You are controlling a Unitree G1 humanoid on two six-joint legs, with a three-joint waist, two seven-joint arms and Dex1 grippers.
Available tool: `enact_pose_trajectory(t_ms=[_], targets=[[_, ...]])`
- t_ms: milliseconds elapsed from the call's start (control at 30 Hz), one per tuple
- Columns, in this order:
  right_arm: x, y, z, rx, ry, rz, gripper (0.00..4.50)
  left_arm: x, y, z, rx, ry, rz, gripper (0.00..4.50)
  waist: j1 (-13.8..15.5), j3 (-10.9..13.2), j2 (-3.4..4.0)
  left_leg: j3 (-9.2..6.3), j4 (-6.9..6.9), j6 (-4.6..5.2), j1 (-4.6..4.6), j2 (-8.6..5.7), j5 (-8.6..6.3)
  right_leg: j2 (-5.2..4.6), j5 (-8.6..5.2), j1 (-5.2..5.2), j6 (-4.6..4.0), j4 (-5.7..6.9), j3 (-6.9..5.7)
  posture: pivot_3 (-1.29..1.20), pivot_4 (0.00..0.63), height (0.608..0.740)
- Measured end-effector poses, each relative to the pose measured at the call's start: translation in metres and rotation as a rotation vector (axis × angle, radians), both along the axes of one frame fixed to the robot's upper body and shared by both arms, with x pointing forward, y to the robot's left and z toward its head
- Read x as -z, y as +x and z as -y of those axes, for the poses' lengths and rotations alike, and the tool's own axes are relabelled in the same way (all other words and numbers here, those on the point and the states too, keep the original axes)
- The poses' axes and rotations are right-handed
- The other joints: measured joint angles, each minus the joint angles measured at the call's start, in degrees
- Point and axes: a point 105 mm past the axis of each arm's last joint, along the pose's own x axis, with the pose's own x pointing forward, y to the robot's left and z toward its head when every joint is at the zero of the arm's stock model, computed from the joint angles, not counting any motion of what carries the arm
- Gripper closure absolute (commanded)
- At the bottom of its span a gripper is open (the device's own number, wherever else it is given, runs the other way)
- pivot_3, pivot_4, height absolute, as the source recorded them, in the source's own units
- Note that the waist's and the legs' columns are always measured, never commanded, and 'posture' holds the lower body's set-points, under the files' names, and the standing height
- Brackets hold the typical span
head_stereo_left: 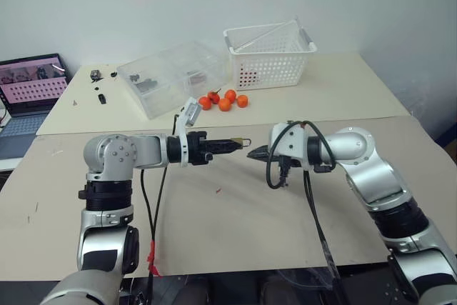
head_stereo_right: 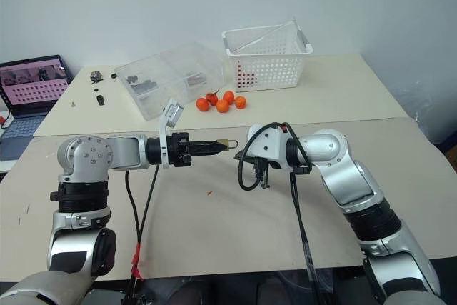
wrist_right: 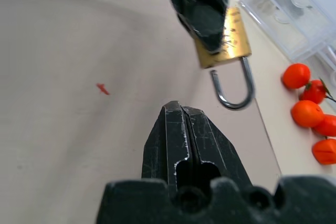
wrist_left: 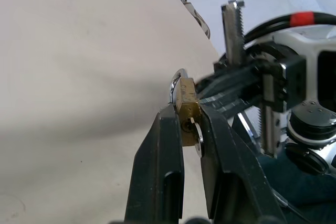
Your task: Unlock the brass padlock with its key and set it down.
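My left gripper (head_stereo_left: 234,145) is shut on the brass padlock (head_stereo_left: 245,142), holding it level above the tan table (head_stereo_left: 235,233). In the left wrist view the padlock (wrist_left: 186,106) sits clamped between the two black fingers (wrist_left: 163,161). A small silvery piece (wrist_left: 197,141), apparently the key, lies at its near end. The silvery shackle (wrist_right: 233,90) points toward my right gripper, and one leg looks free of the body. My right gripper (head_stereo_left: 255,153) is shut with nothing in it. Its tip (wrist_right: 181,109) stands just short of the shackle, a small gap apart.
On the far table stand a white basket (head_stereo_left: 270,55), a clear plastic box (head_stereo_left: 171,76), a few orange fruits (head_stereo_left: 225,100) and small dark parts (head_stereo_left: 96,76). A laptop (head_stereo_left: 28,83) is at far left. Black cables (head_stereo_left: 275,169) hang from my right wrist.
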Motion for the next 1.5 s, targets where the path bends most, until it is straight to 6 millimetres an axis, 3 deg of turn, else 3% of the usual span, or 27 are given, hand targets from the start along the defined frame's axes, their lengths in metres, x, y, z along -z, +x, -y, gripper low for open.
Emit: enact_pose_trajectory(t_ms=[233,1100,1500], targets=[[-0.001,-0.001,-0.001,0.013,0.002,0.0,4.48,0.002,0.0,0.005,0.011,-0.003,0.001,4.49,0.0,0.0,-0.01,0.0,0.0,-0.01,-0.01,-0.01,0.0,-0.02,0.0,0.0,0.0,-0.02,0.02,0.0,0.15,0.74],[-0.002,0.036,0.004,0.122,0.003,0.088,4.48,0.008,-0.007,0.011,-0.007,-0.027,-0.029,4.49,0.0,0.0,-0.01,0.02,0.01,-0.03,0.0,0.01,0.0,0.0,0.03,0.0,-0.06,-0.01,0.03,0.0,0.15,0.74],[-0.004,0.052,0.018,0.206,-0.032,0.142,4.48,0.009,-0.007,0.009,-0.02,-0.026,-0.031,4.49,0.0,0.0,-0.01,0.09,0.01,-0.13,0.0,0.0,-0.02,0.0,0.04,-0.01,-0.07,-0.03,0.04,0.0,0.15,0.74]])
